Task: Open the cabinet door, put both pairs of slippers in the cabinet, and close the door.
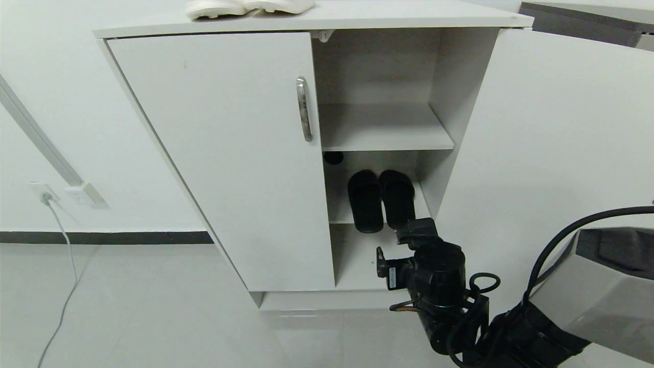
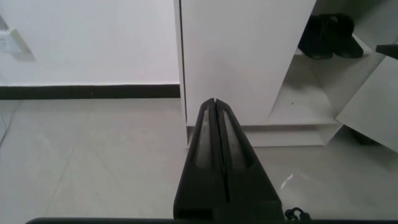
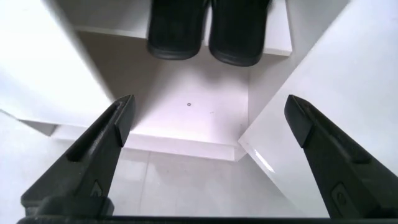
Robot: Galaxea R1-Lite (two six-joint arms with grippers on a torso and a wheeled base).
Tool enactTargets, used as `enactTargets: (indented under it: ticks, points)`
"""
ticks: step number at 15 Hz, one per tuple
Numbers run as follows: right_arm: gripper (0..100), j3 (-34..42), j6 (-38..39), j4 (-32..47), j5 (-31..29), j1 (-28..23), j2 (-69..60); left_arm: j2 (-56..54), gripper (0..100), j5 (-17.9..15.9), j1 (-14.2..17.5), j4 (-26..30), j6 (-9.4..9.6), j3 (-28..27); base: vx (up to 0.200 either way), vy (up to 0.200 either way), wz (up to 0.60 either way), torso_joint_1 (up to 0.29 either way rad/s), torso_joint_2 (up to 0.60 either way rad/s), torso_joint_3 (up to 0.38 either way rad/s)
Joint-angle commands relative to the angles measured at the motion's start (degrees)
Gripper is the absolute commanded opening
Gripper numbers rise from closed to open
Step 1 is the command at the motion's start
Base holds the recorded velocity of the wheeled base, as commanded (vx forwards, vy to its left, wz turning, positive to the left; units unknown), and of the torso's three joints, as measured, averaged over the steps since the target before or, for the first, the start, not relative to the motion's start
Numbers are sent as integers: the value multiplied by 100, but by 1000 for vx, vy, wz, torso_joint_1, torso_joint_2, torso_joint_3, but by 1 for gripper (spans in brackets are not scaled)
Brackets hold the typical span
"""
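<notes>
Black slippers (image 1: 380,200), a pair lying side by side and touching, rest on the middle shelf (image 1: 340,215) of the cabinet (image 1: 306,20), heels overhanging its front edge. They lie just ahead of and slightly above the right gripper (image 3: 209,102), whose fingers (image 3: 99,149) stand wide apart with nothing between them. The gripper hangs before the lowest compartment, facing its floor (image 3: 186,118). The right door (image 1: 552,153) is swung open and stands just beside the gripper on its right. The left door (image 1: 219,153) is closed on the gripper's other side, with its metal handle (image 1: 304,108) upright near the inner edge. An upper shelf (image 1: 383,128) lies higher still. White slippers (image 1: 248,7) sit on the cabinet top, well above and to the left of the right gripper. The left gripper (image 2: 214,109), its fingers pressed together, hangs over the floor (image 2: 93,162), facing the closed door, well apart from both pairs. A wall socket (image 1: 43,193) with a cable (image 1: 66,245) lies far to the left.
</notes>
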Motion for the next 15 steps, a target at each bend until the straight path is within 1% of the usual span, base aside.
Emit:
enactTargets:
  ticks: [1,9,15]
  points:
    - [100,21,0,3,1,23,-61,-1,0,12,-2,4,1,7,0,0,0,0,0,0]
    - [100,65,8,-23,1,41,-52,8,0,21,-2,4,-8,7,0,0,0,0,0,0]
    - [100,56,0,-23,1,41,-26,-1,0,21,-2,4,-8,7,0,0,0,2,5,170]
